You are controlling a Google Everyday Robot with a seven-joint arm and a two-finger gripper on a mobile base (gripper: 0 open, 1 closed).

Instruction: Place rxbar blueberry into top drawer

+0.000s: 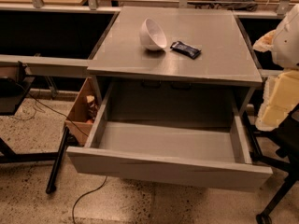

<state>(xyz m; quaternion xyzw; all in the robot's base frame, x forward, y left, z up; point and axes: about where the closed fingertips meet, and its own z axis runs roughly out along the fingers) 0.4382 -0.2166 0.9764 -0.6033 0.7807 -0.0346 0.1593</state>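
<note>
Camera view: the small flat bar in a dark navy wrapper (185, 49) lies on the grey metal surface (219, 41), just beside a tipped white bowl (152, 34). Below, the wide shallow grey drawer (168, 164) stands pulled open. I cannot make out the claw's state. The pick-up looks not yet begun; the next move calls for reaching over the bar and gripping it clear of the bowl.

At the right edge I see my arm (290, 34), a rounded white shell. Below it my hand (278, 101) is blocky, pale cream-yellow and blurred.
</note>
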